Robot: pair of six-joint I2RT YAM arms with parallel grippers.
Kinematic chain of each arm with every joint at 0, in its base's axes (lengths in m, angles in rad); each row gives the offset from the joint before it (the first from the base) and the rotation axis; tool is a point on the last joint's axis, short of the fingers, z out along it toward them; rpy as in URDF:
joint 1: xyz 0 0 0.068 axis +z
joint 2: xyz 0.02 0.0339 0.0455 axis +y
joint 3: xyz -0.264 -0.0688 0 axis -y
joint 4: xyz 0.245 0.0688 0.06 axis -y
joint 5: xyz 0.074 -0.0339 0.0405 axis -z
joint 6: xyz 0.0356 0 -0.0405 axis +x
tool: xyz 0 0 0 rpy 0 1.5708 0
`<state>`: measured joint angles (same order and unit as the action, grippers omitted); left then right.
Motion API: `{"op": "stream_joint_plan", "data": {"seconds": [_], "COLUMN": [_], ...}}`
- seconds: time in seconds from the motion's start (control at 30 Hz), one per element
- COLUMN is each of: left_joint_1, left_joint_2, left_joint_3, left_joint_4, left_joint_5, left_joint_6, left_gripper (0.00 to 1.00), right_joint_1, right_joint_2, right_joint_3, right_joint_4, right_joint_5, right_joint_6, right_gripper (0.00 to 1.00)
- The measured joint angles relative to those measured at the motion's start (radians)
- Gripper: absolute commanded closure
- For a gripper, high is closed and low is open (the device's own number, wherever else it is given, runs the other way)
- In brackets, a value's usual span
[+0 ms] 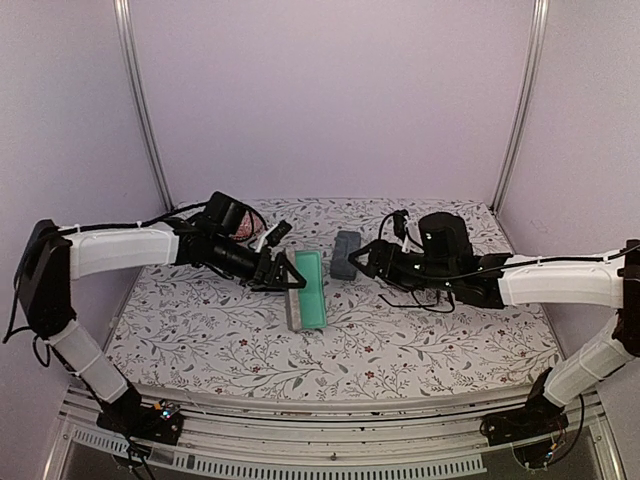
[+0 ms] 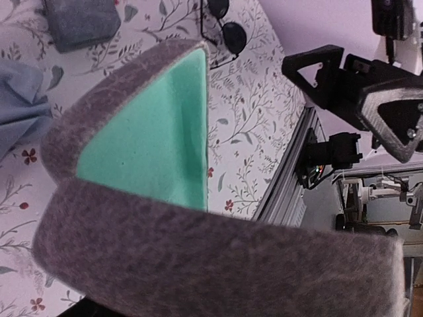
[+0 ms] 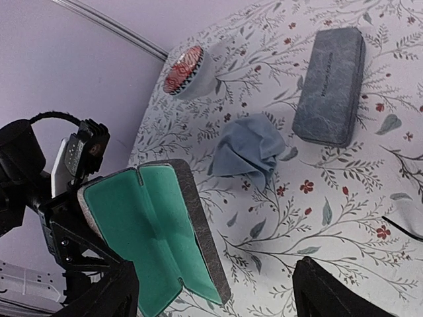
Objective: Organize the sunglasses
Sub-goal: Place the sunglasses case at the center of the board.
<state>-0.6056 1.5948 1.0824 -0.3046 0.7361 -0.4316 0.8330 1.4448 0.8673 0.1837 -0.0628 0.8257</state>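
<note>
**Sunglasses [image 2: 225, 30] on the counter [image 1: 400, 350], case gripped**

The left gripper [image 1: 288, 274] has its jaws clenched on the wall of the open green-lined case [image 3: 155, 224], which stands between them and the sunglasses beyond. The right gripper [image 3: 218, 274] has its jaws released and empty. Ahead of them lie a blue cloth [image 3: 248, 152], a closed grey case [image 3: 330, 86] and a red-patterned bowl [image 3: 188, 69].

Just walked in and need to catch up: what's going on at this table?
The left tool grips the open case, its green lining showing. The right tool hangs open and empty beside the closed case. A pair of sunglasses lies on the table, not yet cased; a blue cloth lies nearby.
</note>
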Motion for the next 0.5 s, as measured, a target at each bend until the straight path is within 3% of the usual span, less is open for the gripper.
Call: {"op": "stream_joint_plan", "data": {"seconds": [0.13, 0.5], "left_joint_1": [-0.023, -0.051], "left_joint_2": [0.189, 0.556], "left_joint_3": [0.094, 0.425], "left_joint_4": [-0.071, -0.153], "left_joint_5": [0.023, 0.179], "left_joint_6": [0.025, 0.06], "left_gripper": [0.58, 0.53], "right_joint_1": [0.0, 0.0], "right_joint_2": [0.069, 0.268], "right_joint_3": [0.012, 0.106], "right_joint_4": [-0.081, -0.196], "right_joint_5": [0.024, 0.017], "right_joint_6": [0.025, 0.01], "right_gripper": [0.2, 0.41]}}
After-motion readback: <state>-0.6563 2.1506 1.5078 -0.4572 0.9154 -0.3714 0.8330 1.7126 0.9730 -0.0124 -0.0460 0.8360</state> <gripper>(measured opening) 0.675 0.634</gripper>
